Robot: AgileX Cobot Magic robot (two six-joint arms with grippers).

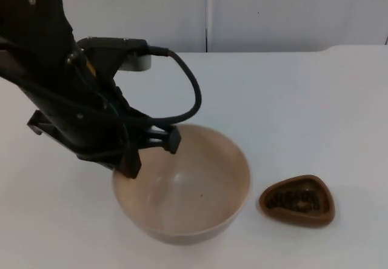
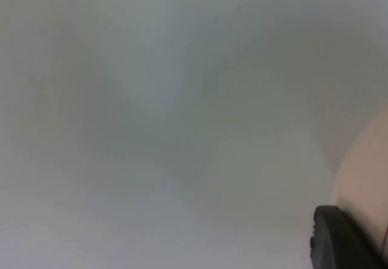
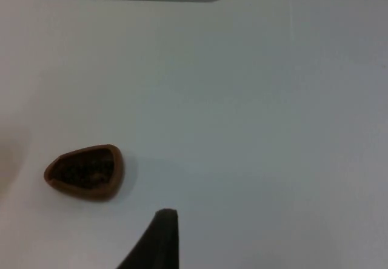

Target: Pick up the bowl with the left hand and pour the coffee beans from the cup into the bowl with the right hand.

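Note:
A wide beige bowl [image 1: 194,187] sits on the white table [image 1: 303,99] near its front edge, and only a small dark speck lies inside it. My left gripper [image 1: 151,151] hangs over the bowl's upper left rim, its fingers [image 1: 131,163] standing apart along that rim. In the left wrist view a black fingertip [image 2: 339,240] is right beside the beige bowl wall [image 2: 367,178]. To the right of the bowl stands a small brown cup [image 1: 297,200] of dark coffee beans, also seen as the cup [image 3: 85,172] from the right wrist. One right gripper fingertip [image 3: 160,240] shows well back from the cup.
The grey partition wall [image 1: 273,11] closes off the far end of the table. Bare white table top stretches behind and to the right of the cup.

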